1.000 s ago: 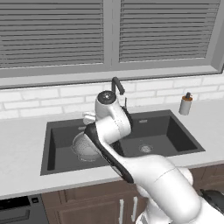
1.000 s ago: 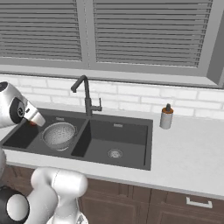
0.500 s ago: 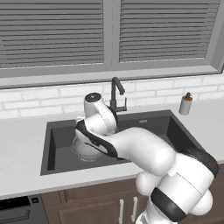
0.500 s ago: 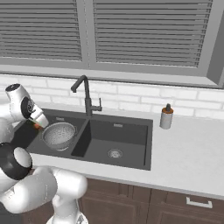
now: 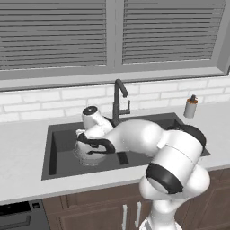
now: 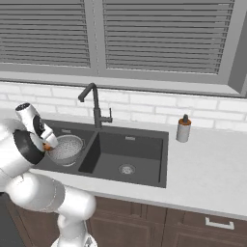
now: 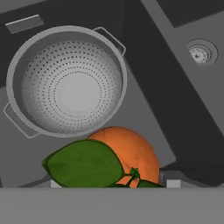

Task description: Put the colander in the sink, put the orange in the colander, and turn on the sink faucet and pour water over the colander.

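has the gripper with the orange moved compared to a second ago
Yes. In the right base view the gripper carrying the orange has come down and rightward, toward the rim of the colander, which sits in the sink's left basin as before.

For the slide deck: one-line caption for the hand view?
Gripper holds the leafy orange above the empty colander sitting in the sink.

This is a kitchen, with a sink (image 6: 144, 159) in a grey counter (image 6: 207, 173), a faucet (image 6: 94, 103), a soap bottle (image 6: 183, 129), brown cupboards (image 6: 144, 226) and a window (image 6: 144, 38).
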You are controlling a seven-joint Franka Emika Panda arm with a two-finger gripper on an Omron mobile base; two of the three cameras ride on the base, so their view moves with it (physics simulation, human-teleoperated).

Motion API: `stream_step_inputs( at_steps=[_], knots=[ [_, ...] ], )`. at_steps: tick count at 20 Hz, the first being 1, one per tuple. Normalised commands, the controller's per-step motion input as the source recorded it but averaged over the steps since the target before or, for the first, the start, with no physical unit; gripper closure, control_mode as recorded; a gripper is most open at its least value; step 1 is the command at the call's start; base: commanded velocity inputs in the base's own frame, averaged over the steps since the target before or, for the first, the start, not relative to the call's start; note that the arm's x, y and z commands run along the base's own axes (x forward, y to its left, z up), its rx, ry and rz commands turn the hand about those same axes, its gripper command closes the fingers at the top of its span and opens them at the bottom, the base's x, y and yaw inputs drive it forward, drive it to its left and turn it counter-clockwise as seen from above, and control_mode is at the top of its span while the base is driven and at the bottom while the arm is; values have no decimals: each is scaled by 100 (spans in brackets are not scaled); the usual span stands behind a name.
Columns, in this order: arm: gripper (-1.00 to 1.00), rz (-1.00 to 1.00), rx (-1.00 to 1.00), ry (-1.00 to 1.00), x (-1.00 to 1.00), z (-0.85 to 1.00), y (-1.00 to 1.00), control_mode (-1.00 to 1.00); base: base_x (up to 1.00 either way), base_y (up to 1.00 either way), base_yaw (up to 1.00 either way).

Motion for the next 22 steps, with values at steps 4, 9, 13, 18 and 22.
stream_step_inputs(
  at_steps=[4, 9, 13, 18, 22],
  knots=[
    [100, 0, -4, 0, 36, -63, 0, -100, 0, 0, 0],
    [100, 0, 0, 0, 53, -40, 2, -100, 0, 0, 0],
    [100, 0, 0, 0, 54, -11, 18, -100, 0, 0, 0],
    [100, 0, 0, 0, 36, -14, 20, -100, 0, 0, 0],
    [100, 0, -3, 0, 26, -28, 11, -100, 0, 0, 0]
  ],
)
